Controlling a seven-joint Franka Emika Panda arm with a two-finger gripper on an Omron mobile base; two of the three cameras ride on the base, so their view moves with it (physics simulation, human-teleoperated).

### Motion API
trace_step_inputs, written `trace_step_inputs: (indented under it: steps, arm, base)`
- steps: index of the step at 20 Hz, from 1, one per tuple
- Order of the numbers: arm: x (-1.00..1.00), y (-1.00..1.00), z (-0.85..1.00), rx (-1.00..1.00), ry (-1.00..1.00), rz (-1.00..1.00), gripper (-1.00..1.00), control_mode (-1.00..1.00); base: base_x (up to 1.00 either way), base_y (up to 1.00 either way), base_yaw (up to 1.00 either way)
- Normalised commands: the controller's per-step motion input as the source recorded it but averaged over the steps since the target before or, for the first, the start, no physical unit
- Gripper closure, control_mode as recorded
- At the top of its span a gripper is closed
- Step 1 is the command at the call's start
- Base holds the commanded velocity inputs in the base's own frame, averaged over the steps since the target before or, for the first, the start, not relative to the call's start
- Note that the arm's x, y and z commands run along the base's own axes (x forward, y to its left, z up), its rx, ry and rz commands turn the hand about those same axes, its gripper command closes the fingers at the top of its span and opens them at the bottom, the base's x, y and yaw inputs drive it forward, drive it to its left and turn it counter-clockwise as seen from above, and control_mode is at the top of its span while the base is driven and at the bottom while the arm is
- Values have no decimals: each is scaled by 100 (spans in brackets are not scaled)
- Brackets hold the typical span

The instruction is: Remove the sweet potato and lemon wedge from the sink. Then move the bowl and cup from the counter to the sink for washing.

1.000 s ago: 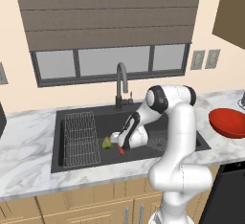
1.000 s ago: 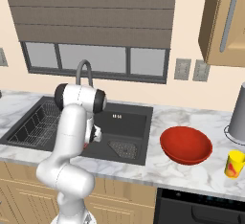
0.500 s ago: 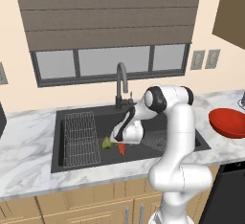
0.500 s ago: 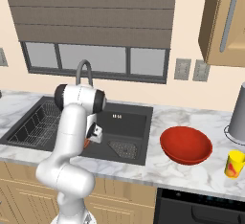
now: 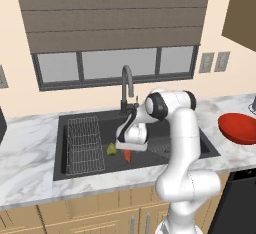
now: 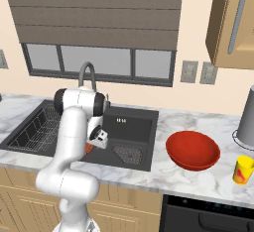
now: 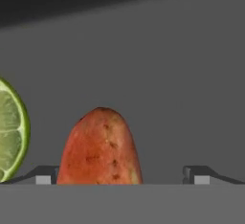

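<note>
In the sink [image 5: 75,173], a wire rack [image 5: 85,144] lies at the left, the lemon wedge [image 5: 111,149] just right of it, then the sweet potato [image 5: 127,155] on the basin floor. The gripper [image 7: 122,175] hangs low over the potato, jaws wide, one on either side of it. Farther right on the counter [image 6: 198,176] sit the red bowl [image 6: 192,150] and the yellow cup [image 6: 243,169].
</note>
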Motion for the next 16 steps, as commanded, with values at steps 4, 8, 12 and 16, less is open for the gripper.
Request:
trace_step_inputs:
  steps: [4, 8, 12, 16]
  arm:
    - [0, 10, -18, 0, 9, 0, -100, -100]
    - [1, 13, -13, 0, 7, 0, -100, -100]
    - [3, 8, -11, 0, 7, 0, -100, -100]
    - [0, 2, -13, 0, 9, -2, -100, -100]
  base:
    - [0, 0, 0]
    - [0, 0, 0]
    - [0, 0, 0]
    - [0, 0, 0]
